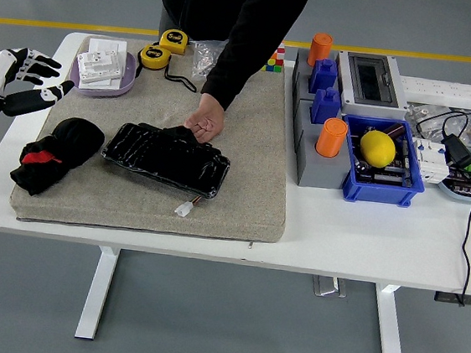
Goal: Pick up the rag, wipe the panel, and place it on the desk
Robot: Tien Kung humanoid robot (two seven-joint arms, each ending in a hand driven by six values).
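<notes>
A black rag with a red tag lies crumpled on the left of the grey mat. A glossy black panel lies in the mat's middle, a white connector at its near edge. A person's hand rests on the panel's far edge. My left hand is open, fingers spread, hovering above and left of the rag, not touching it. My right hand is out of view.
A purple tray with white boxes and two yellow tape measures sit at the back left. Grey and blue bins with orange cylinders, a yellow ball, a breaker box and cables fill the right.
</notes>
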